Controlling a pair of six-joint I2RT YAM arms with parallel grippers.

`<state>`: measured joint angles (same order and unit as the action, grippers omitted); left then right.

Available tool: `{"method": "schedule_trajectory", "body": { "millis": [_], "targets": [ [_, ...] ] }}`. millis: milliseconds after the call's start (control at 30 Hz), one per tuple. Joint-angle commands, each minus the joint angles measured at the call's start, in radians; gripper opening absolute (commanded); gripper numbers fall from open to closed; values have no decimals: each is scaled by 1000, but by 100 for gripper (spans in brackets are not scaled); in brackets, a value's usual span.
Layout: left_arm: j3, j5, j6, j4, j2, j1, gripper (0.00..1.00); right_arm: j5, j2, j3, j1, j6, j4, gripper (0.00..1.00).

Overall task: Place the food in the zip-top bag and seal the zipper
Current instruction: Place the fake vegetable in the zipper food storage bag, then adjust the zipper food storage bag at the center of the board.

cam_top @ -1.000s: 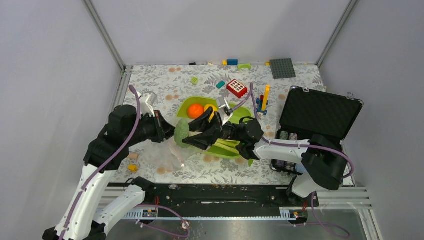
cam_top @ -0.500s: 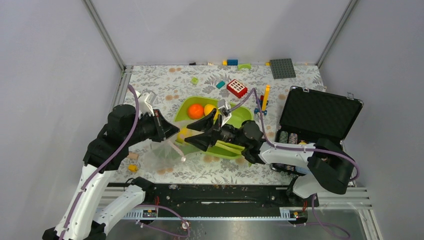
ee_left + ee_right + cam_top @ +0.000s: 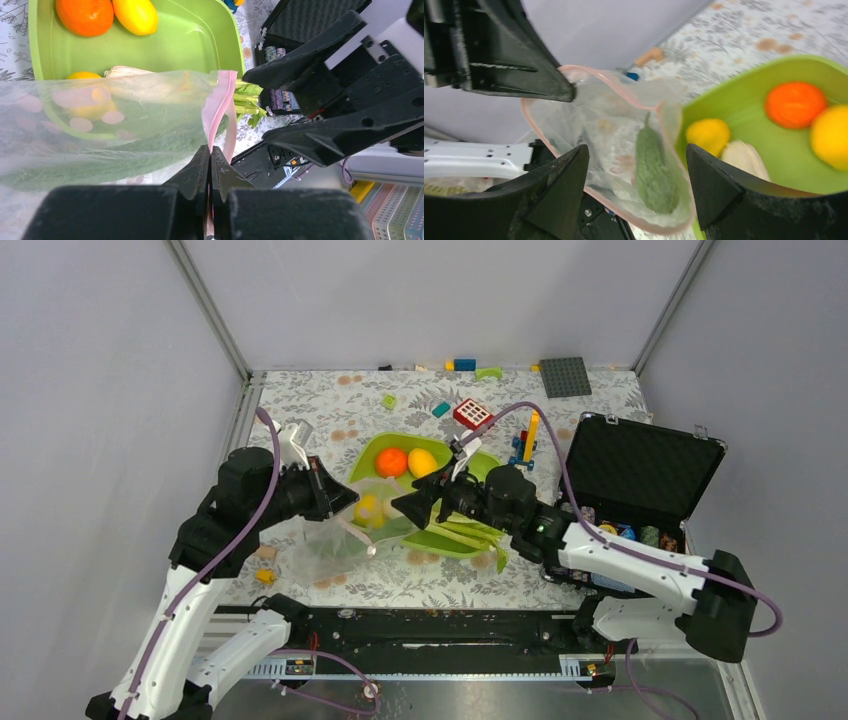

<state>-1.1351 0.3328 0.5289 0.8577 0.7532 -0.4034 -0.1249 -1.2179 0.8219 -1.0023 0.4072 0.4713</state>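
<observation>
My left gripper (image 3: 349,503) is shut on the pinkish zipper (image 3: 220,105) of the clear zip-top bag (image 3: 325,543) and holds its mouth up and open (image 3: 210,149). The dark green cucumber (image 3: 653,172) lies inside the bag. My right gripper (image 3: 397,508) is open and empty just outside the bag's mouth (image 3: 637,147). In the lime-green tray (image 3: 487,468) lie the orange-red fruit (image 3: 391,461), a yellow fruit (image 3: 423,461), a second yellow fruit (image 3: 368,508) behind the bag's edge, and the white-and-green leek (image 3: 465,533).
An open black case (image 3: 640,475) stands at the right. A red brick (image 3: 473,416), a yellow-and-blue brick piece (image 3: 529,438), a grey baseplate (image 3: 565,377) and small bricks lie at the back. Orange bricks (image 3: 265,575) lie by the bag's left side.
My right gripper held the cucumber at the bag's mouth, let it go into the bag, and drew back to the right, open. The left gripper kept its hold.
</observation>
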Motion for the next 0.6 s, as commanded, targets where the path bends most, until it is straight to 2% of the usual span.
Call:
{"method": "schedule_trajectory", "body": {
  "millis": [0,267,567],
  "targets": [
    [8,-36,3,-75,-1,2,0,256,79,91,-4,-19,-437,77],
    [15,-43,-1,-79,14,2,0,246,31,119,-4,38,-630,65],
    [24,-40,1,-84,14,2,0,128,-38,94,-5,109,-555,62]
  ]
}}
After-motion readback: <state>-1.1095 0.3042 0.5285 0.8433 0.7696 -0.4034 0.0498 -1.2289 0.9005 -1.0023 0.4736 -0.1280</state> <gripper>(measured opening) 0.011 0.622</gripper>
